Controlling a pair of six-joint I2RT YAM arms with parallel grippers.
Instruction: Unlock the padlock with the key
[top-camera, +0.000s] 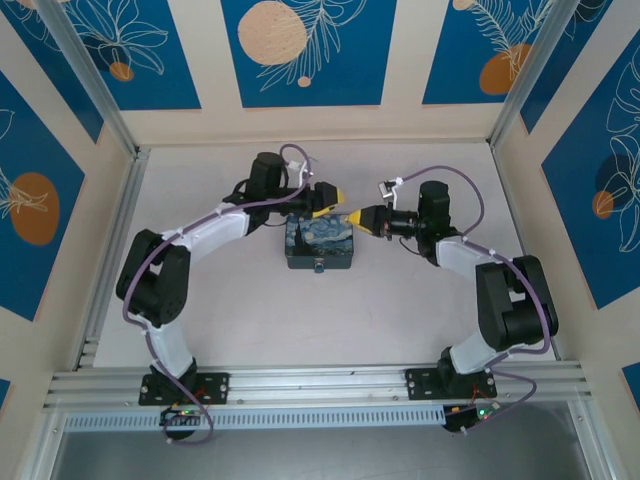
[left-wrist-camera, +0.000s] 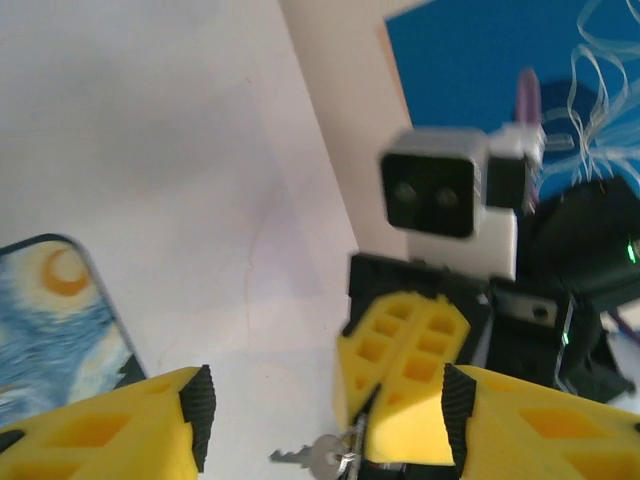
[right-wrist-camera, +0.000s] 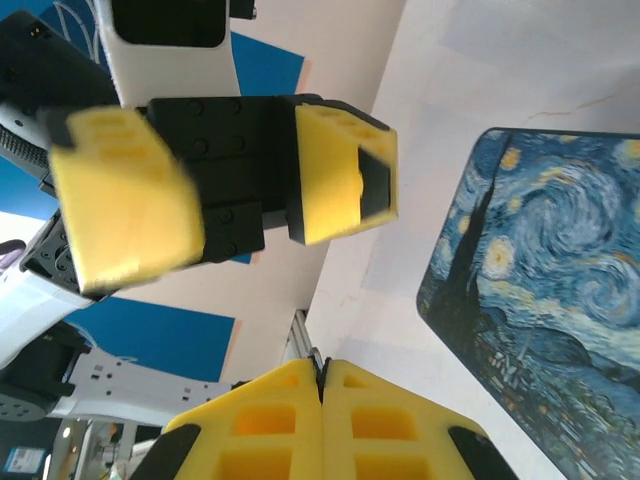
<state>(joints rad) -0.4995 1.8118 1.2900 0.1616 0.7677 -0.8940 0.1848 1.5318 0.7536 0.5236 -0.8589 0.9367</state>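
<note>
The right hand (top-camera: 356, 216) is pressed together and pinches the key (left-wrist-camera: 312, 457) at its ring end, so the toothed blade sticks out free to one side. The left hand (top-camera: 338, 193) faces it tip to tip above the far edge of the tin (top-camera: 320, 240). Its jaws are spread wide, with the key sitting low in the gap between them. A small dark piece on the tin's near wall is probably the padlock (top-camera: 317, 266), though it is too small to be sure. It lies across the tin from both hands.

This looks like a hand-to-hand regrip of the key, or a line-up before going to the lock.

- **If the left hand takes the key:** it should close its pads (left-wrist-camera: 203, 405) on the flat head of the key, not on the blade, which must stay bare to enter the keyhole.
- **Order of the swap:** the right hand should keep its pinch until the left has a firm hold.
- **Main risk:** the key is thin and hangs loosely from the ring, so it may swivel or slip to the surface (top-camera: 250, 310) during the swap. Closing slowly and square to the key's flat faces should prevent that.
- **After the swap:** one hand should steady the padlock while the other brings the blade in line with the keyhole.
</note>
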